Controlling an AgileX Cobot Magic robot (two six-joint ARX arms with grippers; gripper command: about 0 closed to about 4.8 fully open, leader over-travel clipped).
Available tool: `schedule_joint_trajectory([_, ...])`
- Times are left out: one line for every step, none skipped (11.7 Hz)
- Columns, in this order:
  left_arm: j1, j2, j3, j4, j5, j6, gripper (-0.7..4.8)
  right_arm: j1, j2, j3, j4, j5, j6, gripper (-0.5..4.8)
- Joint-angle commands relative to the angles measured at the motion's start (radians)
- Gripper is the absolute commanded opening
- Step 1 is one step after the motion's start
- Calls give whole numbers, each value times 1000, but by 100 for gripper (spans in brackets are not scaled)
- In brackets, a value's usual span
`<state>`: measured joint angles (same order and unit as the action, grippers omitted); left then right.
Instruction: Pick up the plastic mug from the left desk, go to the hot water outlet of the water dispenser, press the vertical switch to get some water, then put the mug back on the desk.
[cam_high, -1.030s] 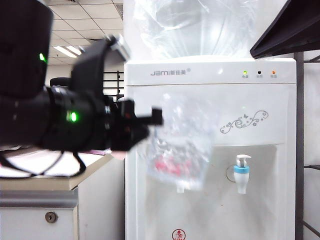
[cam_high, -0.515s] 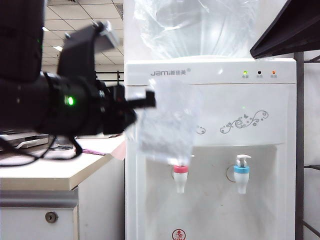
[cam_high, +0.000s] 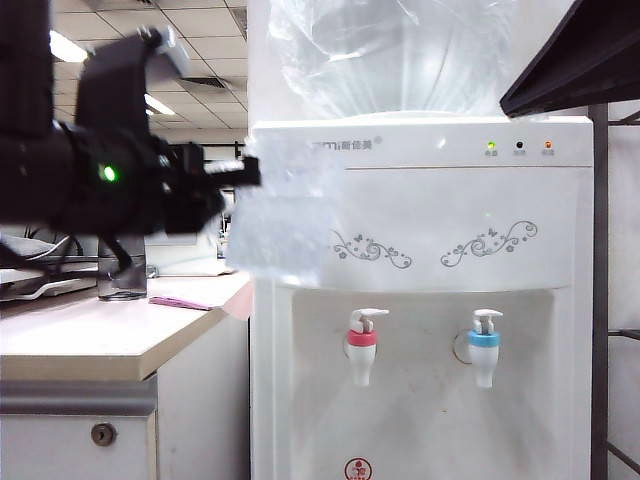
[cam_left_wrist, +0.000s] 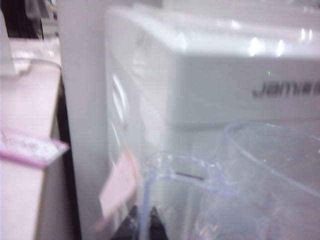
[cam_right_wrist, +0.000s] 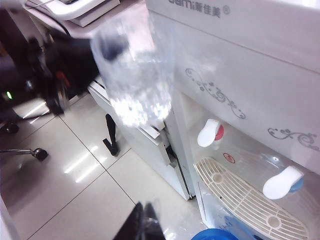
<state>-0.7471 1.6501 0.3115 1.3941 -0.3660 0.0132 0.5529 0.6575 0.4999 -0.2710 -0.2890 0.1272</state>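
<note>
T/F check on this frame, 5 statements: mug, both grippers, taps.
1. The left gripper holds the plastic mug in the air. True.
2. The mug sits under the hot water outlet. False: in the exterior view it is up and to the left of that tap, in front of the upper left corner of the water dispenser.
3. The right gripper is pressing the blue-collared tap. False: its jaws are shut on nothing, clear of both taps.
4. A dark tumbler stands on the left desk. True.
5. The mug is brim-full of water. False: no such water level shows; how much it holds cannot be told.
</note>
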Motion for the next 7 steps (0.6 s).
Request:
schedule_joint_trajectory([103, -64, 3, 58, 30, 50, -5, 1, -2, 4, 14, -2, 3, -6])
schedule_joint_trajectory([121, -78, 2, 57, 29, 50, -5, 1, -2, 4, 14, -2, 3, -6])
schedule_joint_trajectory([140, -95, -48, 55, 17, 32, -5, 1, -2, 4, 14, -2, 3, -6])
schedule_joint_trajectory([141, -99, -70, 55, 2, 32, -5, 1, -2, 4, 14, -2, 3, -6])
schedule_joint_trajectory([151, -106, -100, 55, 0, 31, -5, 1, -2, 4, 13, -2, 3, -6])
schedule_joint_trajectory([163, -119, -146, 55, -19, 10, -5, 1, -2, 4, 14, -2, 3, -6])
schedule_joint_trajectory([177, -124, -161, 54, -20, 3, -5, 1, -2, 4, 14, -2, 3, -6])
